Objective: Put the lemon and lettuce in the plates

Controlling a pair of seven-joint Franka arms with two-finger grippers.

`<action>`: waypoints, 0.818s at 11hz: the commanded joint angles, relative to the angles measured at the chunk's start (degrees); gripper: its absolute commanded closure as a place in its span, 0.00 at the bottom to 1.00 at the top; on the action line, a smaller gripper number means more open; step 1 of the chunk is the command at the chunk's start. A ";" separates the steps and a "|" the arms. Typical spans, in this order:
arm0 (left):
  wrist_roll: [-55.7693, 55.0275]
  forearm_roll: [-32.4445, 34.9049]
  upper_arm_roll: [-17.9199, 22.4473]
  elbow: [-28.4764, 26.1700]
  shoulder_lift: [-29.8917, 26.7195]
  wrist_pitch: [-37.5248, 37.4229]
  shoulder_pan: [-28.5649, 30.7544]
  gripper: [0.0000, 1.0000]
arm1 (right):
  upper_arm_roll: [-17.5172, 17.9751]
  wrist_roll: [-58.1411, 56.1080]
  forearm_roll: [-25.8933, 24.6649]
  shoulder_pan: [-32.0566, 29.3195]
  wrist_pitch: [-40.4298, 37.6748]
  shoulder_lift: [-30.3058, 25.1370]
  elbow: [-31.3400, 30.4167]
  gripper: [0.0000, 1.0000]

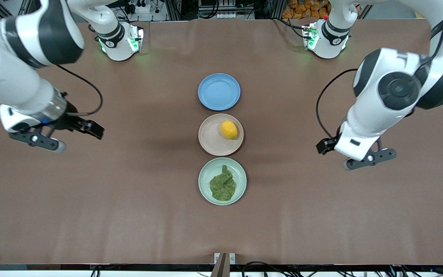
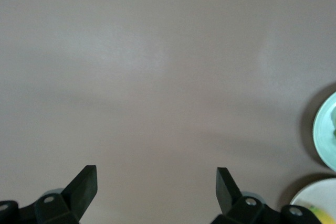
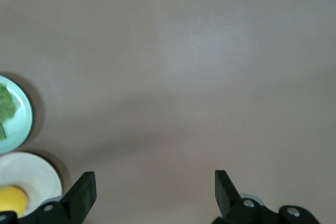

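Nearest the camera, the wrinkled dark green lettuce leaf (image 1: 222, 184) lies in the mint-green plate (image 1: 205, 175); the oval yellow lemon (image 1: 229, 129) in the beige-pink plate (image 1: 209, 137). Left gripper (image 2: 156, 182) and right gripper (image 3: 155, 186) hover over bare brown surface (image 1: 129, 200), fingers apart.

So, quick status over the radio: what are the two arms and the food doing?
Left gripper open, over bare table; right gripper likewise. Lemon in beige plate, lettuce in green plate. Nothing in the way.
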 commanded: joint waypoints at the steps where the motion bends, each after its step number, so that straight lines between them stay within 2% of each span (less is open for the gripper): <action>1: 7.80 -1.99 1.66 -9.13 -11.84 -0.68 1.81 0.00 | -0.49 -9.94 0.79 -2.72 -3.68 -6.00 -2.41 0.00; 4: 11.77 -4.89 6.84 -10.73 -17.48 -1.82 -1.42 0.00 | -0.93 -15.13 0.79 -4.13 -5.62 -9.16 -3.28 0.00; 8: 19.39 -6.30 9.31 -9.41 -21.97 -3.48 -2.05 0.00 | -0.84 -16.55 0.79 -5.62 -5.71 -11.46 -4.08 0.00; 9: 20.73 -6.56 9.75 -6.71 -21.19 -5.67 -1.53 0.00 | -0.84 -16.55 0.79 -5.63 -5.63 -11.55 -3.99 0.00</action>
